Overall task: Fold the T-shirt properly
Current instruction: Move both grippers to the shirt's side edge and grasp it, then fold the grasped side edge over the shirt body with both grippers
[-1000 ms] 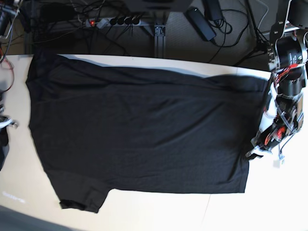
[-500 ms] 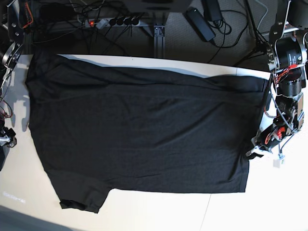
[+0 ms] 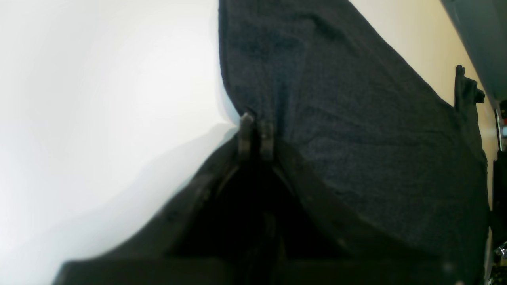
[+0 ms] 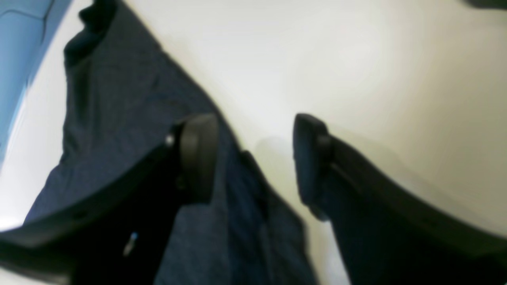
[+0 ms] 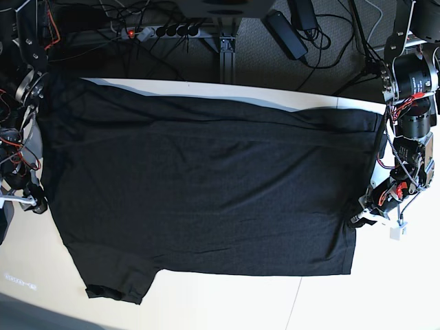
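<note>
- The T-shirt is lying spread flat and dark across the white bench, covering most of it, with 1 short sleeve sticking out toward the near edge in the base view.
- My left pincer is sitting at the shirt's edge on the base view's right side, its 2 fingertips pressed together and pinching the fabric, which is puckering slightly around them.
- In my left wrist view the cloth is running away from the pinch point in a broad dark sheet, with bare bench beside it on the left.
- My right pincer is hanging spread at the opposite edge of the shirt, on the base view's left, and is gripping nothing.
- In my right wrist view, 1 finger is sitting over the cloth and the other finger is over bare bench, so the shirt's edge is running between them.
- I cannot tell whether either of those fingers is touching the fabric or the bench.
- A power strip and tangled cables are lying on the floor beyond the far edge of the bench.
</note>
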Controlling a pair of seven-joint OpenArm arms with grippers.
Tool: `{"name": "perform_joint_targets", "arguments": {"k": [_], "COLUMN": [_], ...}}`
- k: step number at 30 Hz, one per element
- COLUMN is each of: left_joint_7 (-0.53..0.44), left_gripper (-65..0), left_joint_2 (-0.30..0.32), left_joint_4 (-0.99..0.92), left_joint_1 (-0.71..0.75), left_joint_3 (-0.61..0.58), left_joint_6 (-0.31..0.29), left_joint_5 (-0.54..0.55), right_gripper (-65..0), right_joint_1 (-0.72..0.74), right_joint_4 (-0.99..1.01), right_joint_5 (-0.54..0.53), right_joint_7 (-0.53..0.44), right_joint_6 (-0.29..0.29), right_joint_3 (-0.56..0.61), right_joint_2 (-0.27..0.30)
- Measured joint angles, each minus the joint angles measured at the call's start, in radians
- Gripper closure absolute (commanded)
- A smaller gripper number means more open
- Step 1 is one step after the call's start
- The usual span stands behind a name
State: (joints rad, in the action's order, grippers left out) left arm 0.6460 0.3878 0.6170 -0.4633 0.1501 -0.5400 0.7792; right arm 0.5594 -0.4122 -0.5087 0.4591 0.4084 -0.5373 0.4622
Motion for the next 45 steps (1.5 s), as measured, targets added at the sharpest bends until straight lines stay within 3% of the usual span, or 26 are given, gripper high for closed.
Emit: {"name": "perform_joint_targets", "arguments": {"k": [6, 12, 14, 17, 24, 29, 35, 41, 45], "left_joint_7": [0.0, 0.0, 0.0, 0.001, 0.001, 0.033, 0.078, 0.213, 0.222], "left_gripper": [0.0, 0.0, 0.0, 0.0, 0.0, 0.0, 0.0, 0.0, 0.0], "left_joint_2": [0.0, 0.0, 0.0, 0.0, 0.007, 0.037, 0.077, 0.12, 0.136], "left_joint_4": [0.0, 0.0, 0.0, 0.0, 0.0, -0.003, 0.063, 0.103, 0.15], "left_joint_1": [0.0, 0.0, 0.0, -0.002, -0.003, -0.011, -0.013, -0.012, 0.032], "left_joint_3": [0.0, 0.0, 0.0, 0.0, -0.001, -0.003, -0.004, -0.053, -0.053], "left_joint_6": [0.0, 0.0, 0.0, 0.0, -0.003, -0.071, -0.1, -0.127, -0.127], "left_joint_5": [0.0, 0.0, 0.0, 0.0, 0.008, 0.029, 0.078, 0.202, 0.243], "right_gripper": [-31.8, -22.7, -16.9, 0.0, 0.0, 0.0, 0.0, 0.0, 0.0], "right_joint_1": [0.039, 0.051, 0.056, 0.059, 0.051, 0.039, 0.033, 0.034, 0.028], "right_joint_4": [0.0, 0.0, -0.001, -0.014, -0.12, -0.206, -0.262, -0.304, -0.333], "right_joint_5": [0.055, 0.051, 0.054, 0.054, 0.135, 0.151, 0.084, 0.0, -0.046], "right_joint_7": [0.001, 0.0, 0.0, 0.001, 0.068, 0.148, 0.212, 0.282, 0.339], "right_joint_6": [0.004, 0.009, 0.012, 0.013, 0.013, 0.014, 0.018, 0.026, 0.032], "right_joint_3": [0.008, 0.167, 0.228, 0.292, 0.319, 0.323, 0.326, 0.326, 0.327], "right_joint_2": [-0.05, -0.059, -0.058, -0.058, -0.05, -0.049, -0.024, 0.019, 0.033]}}
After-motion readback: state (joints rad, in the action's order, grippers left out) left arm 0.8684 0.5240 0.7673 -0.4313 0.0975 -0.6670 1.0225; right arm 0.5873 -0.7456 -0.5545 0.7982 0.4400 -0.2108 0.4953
